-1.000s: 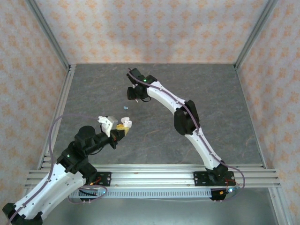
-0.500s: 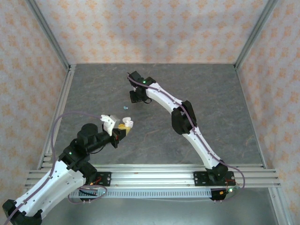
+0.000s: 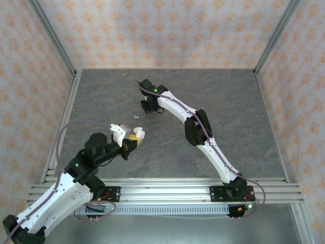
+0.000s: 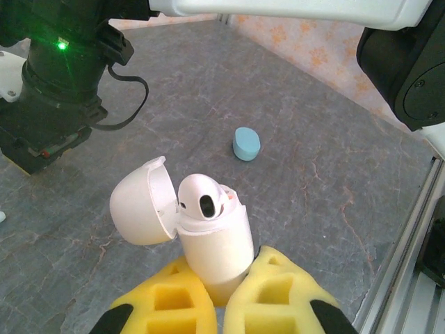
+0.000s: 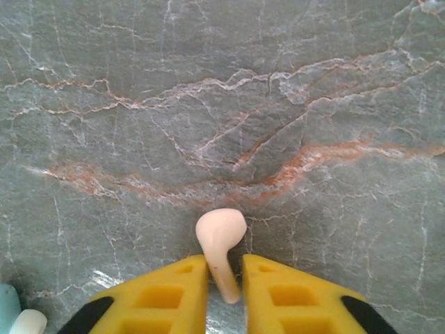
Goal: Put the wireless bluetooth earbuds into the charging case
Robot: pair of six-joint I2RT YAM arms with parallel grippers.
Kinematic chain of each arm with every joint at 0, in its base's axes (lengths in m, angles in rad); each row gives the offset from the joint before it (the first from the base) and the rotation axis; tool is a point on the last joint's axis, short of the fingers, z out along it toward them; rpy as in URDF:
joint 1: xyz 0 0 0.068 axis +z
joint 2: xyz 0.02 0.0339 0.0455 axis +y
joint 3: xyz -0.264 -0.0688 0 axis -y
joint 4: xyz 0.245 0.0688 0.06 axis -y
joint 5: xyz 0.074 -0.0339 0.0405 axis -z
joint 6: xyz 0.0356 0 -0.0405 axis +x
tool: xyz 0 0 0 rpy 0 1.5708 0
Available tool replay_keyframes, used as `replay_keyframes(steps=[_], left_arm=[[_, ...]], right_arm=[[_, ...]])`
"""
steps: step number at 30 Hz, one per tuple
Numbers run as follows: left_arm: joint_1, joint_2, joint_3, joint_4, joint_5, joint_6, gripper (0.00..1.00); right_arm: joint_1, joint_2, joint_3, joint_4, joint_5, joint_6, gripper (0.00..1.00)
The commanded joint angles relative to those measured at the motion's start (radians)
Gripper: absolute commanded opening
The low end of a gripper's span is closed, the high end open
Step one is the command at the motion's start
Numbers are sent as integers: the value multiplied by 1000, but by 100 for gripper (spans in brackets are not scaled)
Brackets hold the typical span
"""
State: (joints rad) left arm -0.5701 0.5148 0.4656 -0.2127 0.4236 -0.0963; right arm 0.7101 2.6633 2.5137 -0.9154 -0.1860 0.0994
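Right arm (image 3: pixel 177 108) has dropped lower over the desk (image 3: pixel 228 112) since a second ago and its hand has narrowed, while the left arm (image 3: pixel 66 183) has barely shifted. Going big to small: we see the left hand (image 4: pixel 221 278) clamped by its yellow pads on the base of the charging case (image 4: pixel 217 243), which it holds upright and well above the desk, with the lid (image 4: pixel 141 202) swung open to the left. One docked bud (image 4: pixel 204 202) already sits in the case, so we count that one as done; we cannot tell whether the slot beside it is free, since the lid and bud hide it. The right hand (image 5: pixel 224 268) is down at the desk with its fingers closing on the stem of a white earbud (image 5: pixel 221 235), whose head pokes out forward and which looks to be resting on the desk, not yet lifted. A teal bud (image 4: pixel 246 143) lies loose on the desk between the two hands, well apart from the case. A teal edge (image 5: pixel 4 303) and a pale bit (image 5: pixel 28 323) sit cropped at the corner of the right wrist view, too cut off to call. Our read is early-to-middle: one bud in, a second about to be grasped and yet to be carried over and seated, teal ones untouched, lid left to close.
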Motion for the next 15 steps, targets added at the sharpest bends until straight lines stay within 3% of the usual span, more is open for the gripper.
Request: replay_keyframes(steps=[1,8,15], left_arm=[[-5,4,49,29,20,8,0],[-6,36,77,45,31,-6,0],[-6,119,97,166,67,-69,0]], right_arm=[[-9,6,20,-36,24,-12,16],[-17,-93,-128,-51,26,-9,12],[-47,-321,-468,-5,92,22,11]])
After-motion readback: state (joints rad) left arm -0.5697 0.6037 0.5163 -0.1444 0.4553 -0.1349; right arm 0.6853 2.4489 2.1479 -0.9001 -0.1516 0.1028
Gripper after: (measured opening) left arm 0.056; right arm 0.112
